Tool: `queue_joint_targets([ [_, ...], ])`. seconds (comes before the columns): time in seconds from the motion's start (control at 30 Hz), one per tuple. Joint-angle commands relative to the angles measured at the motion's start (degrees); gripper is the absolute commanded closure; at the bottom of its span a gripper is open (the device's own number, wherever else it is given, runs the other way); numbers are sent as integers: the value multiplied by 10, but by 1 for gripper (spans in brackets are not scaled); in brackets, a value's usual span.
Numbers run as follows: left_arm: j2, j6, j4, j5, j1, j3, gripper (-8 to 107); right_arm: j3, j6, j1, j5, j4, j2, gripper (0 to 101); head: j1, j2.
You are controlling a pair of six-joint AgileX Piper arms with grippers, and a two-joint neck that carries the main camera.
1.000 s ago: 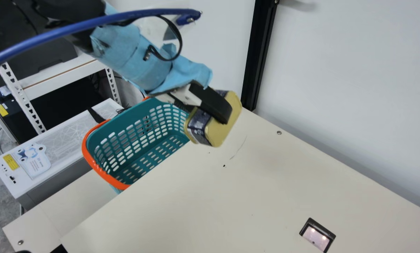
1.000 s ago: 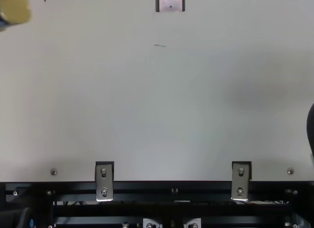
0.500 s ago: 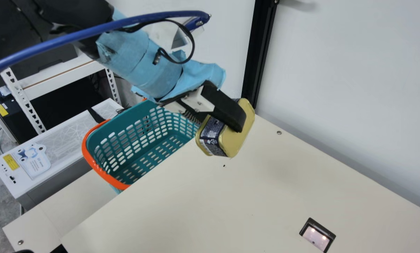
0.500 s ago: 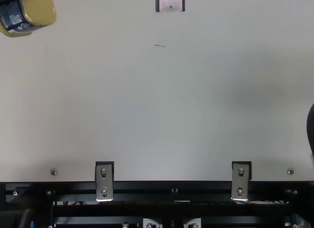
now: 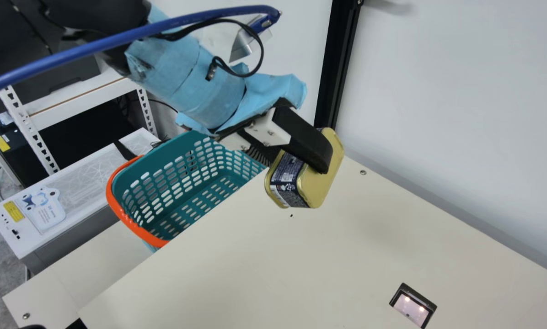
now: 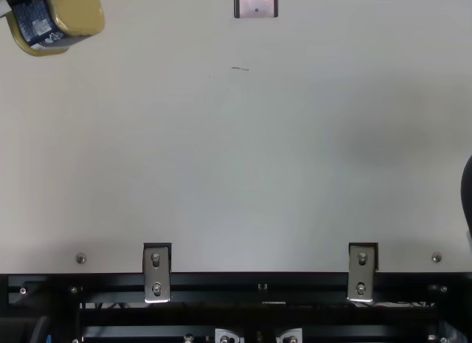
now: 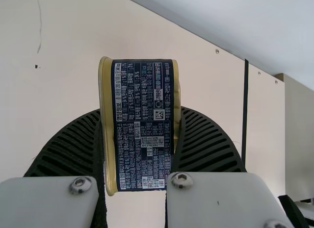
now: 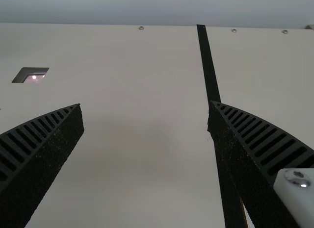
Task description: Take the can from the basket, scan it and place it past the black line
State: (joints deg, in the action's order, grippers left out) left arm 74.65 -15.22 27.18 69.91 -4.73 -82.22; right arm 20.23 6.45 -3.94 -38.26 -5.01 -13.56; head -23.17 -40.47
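In the main view my left gripper (image 5: 303, 157) is shut on the gold, dark-labelled can (image 5: 319, 185), held tilted above the table beside the teal basket (image 5: 173, 178). The top view has the can (image 6: 77, 11) at its upper left corner. Seen from the left wrist, the can (image 7: 142, 125) is pinched between both ribbed fingers of the gripper (image 7: 141, 120), its printed label facing the camera. My right gripper (image 8: 145, 110) stands open over the table with nothing between its fingers. The scanner (image 5: 413, 305) is set into the table; the black line (image 8: 208, 66) runs to the right of it in the right wrist view.
An orange handle (image 5: 131, 228) rings the basket's near side. A white wall runs along the table's far edge, with a black upright post (image 5: 340, 64) against it. Shelving and a white cabinet (image 5: 40, 214) stand at the main view's left. A metal-bracketed black rail (image 6: 258, 282) borders the table.
My left gripper has carried the can rightward and a little down in the main view, away from the basket and farther over the table. More of the can now shows in the top view.
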Motion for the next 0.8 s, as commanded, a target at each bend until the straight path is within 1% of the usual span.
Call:
queue_joint_targets([
  [0.0,-1,-3,-1,0,2,-1,89,0,0,0,0,0,0,0,-18,11],
  [0.77,-1,-5,7,0,-2,-7,89,0,0,0,0,0,0,0,-18,287],
])
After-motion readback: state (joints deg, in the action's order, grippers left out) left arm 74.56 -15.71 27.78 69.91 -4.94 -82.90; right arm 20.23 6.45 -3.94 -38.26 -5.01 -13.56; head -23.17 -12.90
